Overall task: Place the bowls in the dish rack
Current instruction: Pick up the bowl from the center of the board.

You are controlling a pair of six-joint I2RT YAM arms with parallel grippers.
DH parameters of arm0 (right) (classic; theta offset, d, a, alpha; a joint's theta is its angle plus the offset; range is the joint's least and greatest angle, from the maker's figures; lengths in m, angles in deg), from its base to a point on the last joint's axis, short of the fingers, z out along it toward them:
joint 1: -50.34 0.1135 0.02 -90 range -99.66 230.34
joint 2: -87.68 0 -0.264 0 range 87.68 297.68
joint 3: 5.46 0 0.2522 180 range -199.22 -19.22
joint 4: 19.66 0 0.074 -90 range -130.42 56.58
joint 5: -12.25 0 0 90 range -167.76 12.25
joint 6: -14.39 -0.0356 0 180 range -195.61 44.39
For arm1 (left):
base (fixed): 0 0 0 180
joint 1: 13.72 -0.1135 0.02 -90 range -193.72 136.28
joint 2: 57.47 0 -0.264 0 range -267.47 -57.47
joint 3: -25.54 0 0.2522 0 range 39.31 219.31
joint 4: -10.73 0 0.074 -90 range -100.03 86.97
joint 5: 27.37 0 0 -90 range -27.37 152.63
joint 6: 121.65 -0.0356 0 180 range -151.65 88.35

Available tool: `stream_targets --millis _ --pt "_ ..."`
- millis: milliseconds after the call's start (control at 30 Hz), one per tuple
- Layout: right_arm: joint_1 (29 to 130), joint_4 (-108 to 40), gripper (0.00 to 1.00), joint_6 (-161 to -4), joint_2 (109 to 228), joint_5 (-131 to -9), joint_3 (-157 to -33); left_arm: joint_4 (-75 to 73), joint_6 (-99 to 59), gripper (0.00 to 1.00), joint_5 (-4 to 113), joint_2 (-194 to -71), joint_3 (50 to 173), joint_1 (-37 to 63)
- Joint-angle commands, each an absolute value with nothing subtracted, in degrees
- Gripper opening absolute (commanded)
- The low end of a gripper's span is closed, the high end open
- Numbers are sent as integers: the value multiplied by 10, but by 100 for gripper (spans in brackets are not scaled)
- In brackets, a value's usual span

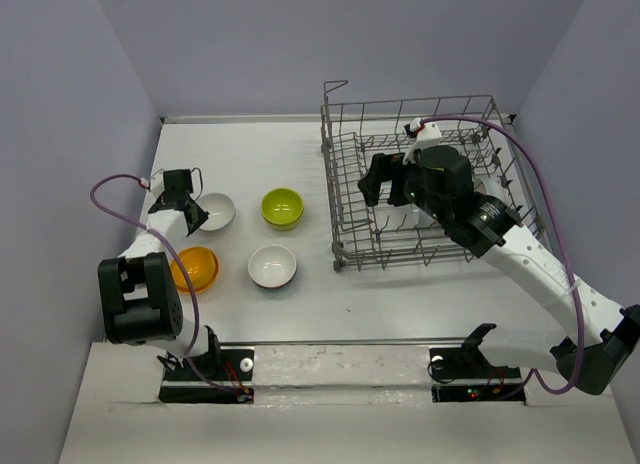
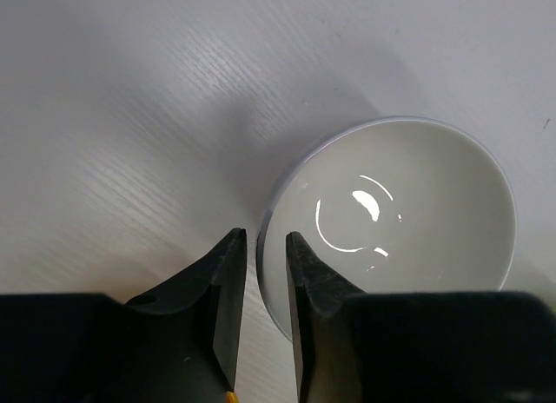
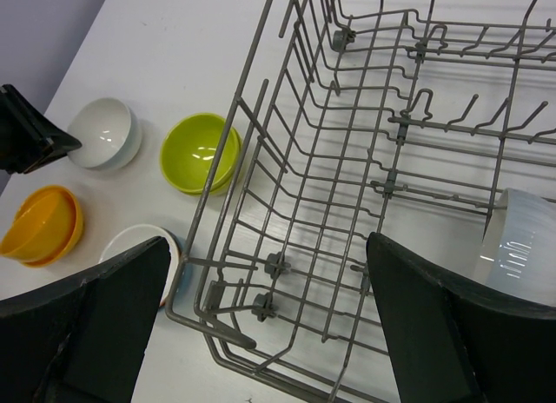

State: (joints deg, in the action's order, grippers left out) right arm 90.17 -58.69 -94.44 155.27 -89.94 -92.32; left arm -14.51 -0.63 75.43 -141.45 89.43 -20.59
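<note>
A white bowl sits on the table at the far left. My left gripper straddles its near rim, one finger outside and one inside. The jaws stand narrowly apart, and a strip of table shows between the outer finger and the rim. A lime bowl, an orange bowl and a white bowl with a blue outside rest on the table. My right gripper hangs wide open and empty over the left part of the dish rack. A ribbed white bowl stands inside the rack.
The rack fills the far right of the table, with upright tines in rows. Purple walls close in the left, back and right. The left arm's base link stands next to the orange bowl.
</note>
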Motion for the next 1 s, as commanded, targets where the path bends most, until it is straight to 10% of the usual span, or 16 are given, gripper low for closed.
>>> stream_targets --millis 0,267,533,967 --pt "904 -561 100 -938 1547 -893 -923 -146 -8 37 754 -1420 892 -207" --pt "904 -562 100 -938 1550 -893 -921 -144 -7 32 751 -1424 892 -207" --pt "904 -561 100 -937 1552 -891 -920 -144 -5 0 746 -1429 891 -207" --pt "904 -566 100 -934 1586 -893 -966 -228 -46 0 702 -1322 1063 -204"
